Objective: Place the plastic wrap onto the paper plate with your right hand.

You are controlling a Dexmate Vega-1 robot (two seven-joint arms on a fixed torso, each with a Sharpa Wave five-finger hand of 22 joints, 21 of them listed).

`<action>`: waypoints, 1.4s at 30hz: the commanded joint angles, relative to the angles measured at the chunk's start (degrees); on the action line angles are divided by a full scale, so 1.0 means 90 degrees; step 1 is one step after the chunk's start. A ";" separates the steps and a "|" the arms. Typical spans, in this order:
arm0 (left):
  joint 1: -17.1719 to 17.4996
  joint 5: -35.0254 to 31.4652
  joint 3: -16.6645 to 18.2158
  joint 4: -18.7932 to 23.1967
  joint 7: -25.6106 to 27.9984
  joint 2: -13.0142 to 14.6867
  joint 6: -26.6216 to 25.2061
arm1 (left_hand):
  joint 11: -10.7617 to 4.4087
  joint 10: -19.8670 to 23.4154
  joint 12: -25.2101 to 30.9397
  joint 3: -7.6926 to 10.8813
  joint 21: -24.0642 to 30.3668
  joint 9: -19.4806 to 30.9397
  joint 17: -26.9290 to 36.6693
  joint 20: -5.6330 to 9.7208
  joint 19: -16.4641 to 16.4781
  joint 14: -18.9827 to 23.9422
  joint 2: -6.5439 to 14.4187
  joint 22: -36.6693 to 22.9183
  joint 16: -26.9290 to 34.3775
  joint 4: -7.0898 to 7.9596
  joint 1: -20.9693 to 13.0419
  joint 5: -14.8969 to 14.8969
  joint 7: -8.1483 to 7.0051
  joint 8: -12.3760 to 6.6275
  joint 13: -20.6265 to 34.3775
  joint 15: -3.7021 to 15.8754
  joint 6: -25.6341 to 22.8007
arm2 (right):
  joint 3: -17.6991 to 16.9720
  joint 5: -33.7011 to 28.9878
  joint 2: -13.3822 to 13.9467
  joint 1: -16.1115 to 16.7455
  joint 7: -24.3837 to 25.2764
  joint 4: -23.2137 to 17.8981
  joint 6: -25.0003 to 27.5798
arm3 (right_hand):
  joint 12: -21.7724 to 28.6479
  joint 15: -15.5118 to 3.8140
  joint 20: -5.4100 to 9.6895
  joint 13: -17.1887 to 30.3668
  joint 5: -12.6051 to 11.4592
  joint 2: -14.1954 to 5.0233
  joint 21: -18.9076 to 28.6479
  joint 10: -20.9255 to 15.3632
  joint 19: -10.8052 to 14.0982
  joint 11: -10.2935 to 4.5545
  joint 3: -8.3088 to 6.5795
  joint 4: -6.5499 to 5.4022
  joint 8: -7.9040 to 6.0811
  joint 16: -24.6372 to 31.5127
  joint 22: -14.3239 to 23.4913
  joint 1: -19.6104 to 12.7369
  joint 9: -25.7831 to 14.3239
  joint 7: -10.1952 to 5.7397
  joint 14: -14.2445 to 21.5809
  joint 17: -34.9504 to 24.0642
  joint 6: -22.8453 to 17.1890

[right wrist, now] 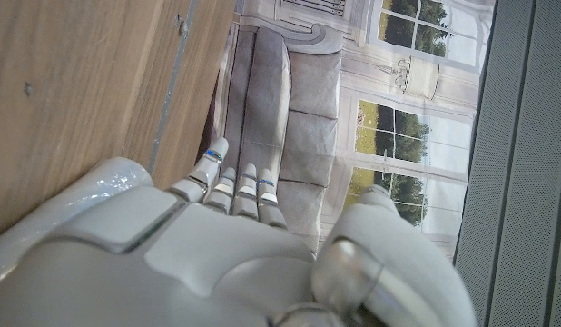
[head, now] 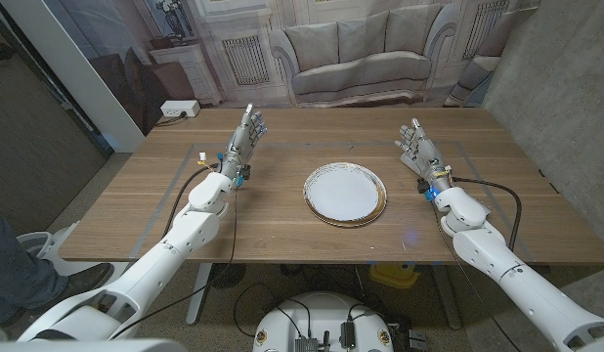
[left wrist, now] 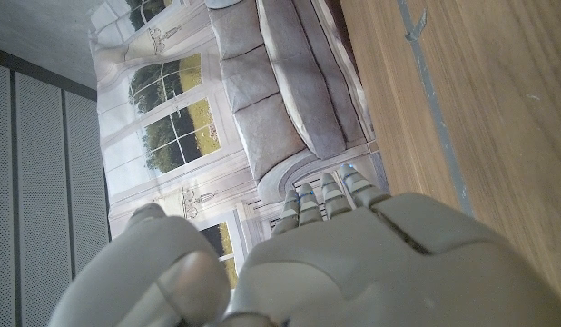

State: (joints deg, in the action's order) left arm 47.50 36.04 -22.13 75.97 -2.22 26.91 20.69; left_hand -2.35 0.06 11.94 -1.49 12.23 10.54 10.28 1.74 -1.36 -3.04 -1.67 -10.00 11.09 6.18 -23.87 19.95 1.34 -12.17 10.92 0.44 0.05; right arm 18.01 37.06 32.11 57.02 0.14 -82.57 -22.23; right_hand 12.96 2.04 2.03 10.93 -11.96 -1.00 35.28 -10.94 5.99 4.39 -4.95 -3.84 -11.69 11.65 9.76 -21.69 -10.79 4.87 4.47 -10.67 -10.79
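Paper plate sits at mid-table, round, lying flat, between the two hands; nothing on it. Right hand stands on edge right of the plate, fingers extended, slightly apart, holding nothing. Left hand likewise, left of the plate.

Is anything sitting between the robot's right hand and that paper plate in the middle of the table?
Nothing visible stands in the way: only bare wooden table lies between the right hand and the paper plate. The plastic wrap is visible by the right hand, and the hand holds nothing.
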 commanded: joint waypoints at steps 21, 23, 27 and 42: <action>0.0117 -0.0032 0.0007 0.0215 0.0042 0.0110 -0.0062 | -0.0015 0.0074 0.0013 0.0031 -0.0032 0.0032 0.0013 0.0017 0.0019 0.0042 0.0073 -0.0018 -0.0012 -0.0096 -0.0217 0.0054 0.0009 0.0011 -0.0004 0.0016 -0.0067 | -0.0313 -0.0474 0.0520 0.0749 0.0774 -0.0956 0.0213 | 0.0065 -0.0068 0.0248 -0.0008 0.0012 -0.0013 -0.0093 -0.0199 0.0155 0.0002 -0.0021 0.0063 -0.0045 0.0044 0.0006 -0.0091 -0.0014 -0.0023 0.0182 -0.0006 -0.0175; 0.0114 -0.0040 0.0002 0.0202 0.0038 0.0105 -0.0049 | -0.0019 0.0076 0.0013 0.0032 -0.0033 0.0032 0.0014 0.0017 0.0021 0.0044 0.0077 -0.0018 -0.0012 -0.0099 -0.0225 0.0054 0.0010 0.0009 -0.0004 0.0016 -0.0074 | -0.0319 -0.0511 0.0552 0.0772 0.0776 -0.0973 0.0214 | 0.0070 -0.0072 0.0246 -0.0009 0.0012 -0.0014 -0.0100 -0.0214 0.0158 0.0001 -0.0020 0.0064 -0.0043 0.0048 0.0006 -0.0090 -0.0014 -0.0025 0.0197 -0.0007 -0.0177; 0.0090 -0.0031 -0.0013 0.0126 -0.0004 0.0068 -0.0010 | -0.0019 0.0078 0.0012 0.0033 -0.0037 0.0032 0.0014 0.0013 0.0018 0.0051 0.0085 -0.0019 -0.0012 -0.0104 -0.0240 0.0054 0.0010 0.0009 -0.0004 0.0017 -0.0081 | -0.0336 -0.0557 0.0568 0.0818 0.0834 -0.1022 0.0230 | 0.0070 -0.0072 0.0246 -0.0009 0.0014 -0.0015 -0.0114 -0.0222 0.0162 -0.0013 -0.0016 0.0064 -0.0042 0.0048 0.0007 -0.0086 -0.0015 -0.0029 0.0208 -0.0009 -0.0185; -0.0017 -0.0002 -0.0037 -0.0051 -0.0136 0.0020 0.0029 | -0.0028 0.0106 0.0014 0.0033 -0.0050 0.0034 0.0016 0.0012 0.0016 0.0070 0.0118 -0.0020 -0.0014 -0.0124 -0.0298 0.0050 0.0023 0.0012 -0.0005 0.0017 -0.0110 | -0.0477 -0.0585 0.0611 0.1036 0.0931 -0.1229 0.0150 | 0.0071 -0.0075 0.0236 -0.0011 0.0021 -0.0024 -0.0160 -0.0258 0.0206 -0.0014 -0.0006 0.0069 -0.0045 0.0047 0.0008 -0.0078 -0.0016 -0.0027 0.0256 -0.0013 -0.0242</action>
State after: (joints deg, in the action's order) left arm 48.07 35.81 -22.26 76.67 -2.67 27.41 20.61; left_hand -2.35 0.68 11.94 -1.17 11.79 10.53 10.28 1.74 -1.37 -2.73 -0.76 -9.99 11.09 5.20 -26.29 19.95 1.43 -12.17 10.93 0.75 -0.67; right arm 14.66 32.03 37.14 64.86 7.81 -92.23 -20.55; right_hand 13.41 1.32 2.03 10.61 -11.96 -0.92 33.88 -12.90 7.42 4.30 -4.92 -3.37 -11.68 11.87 9.74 -22.21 -10.78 4.70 6.41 -10.68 -12.41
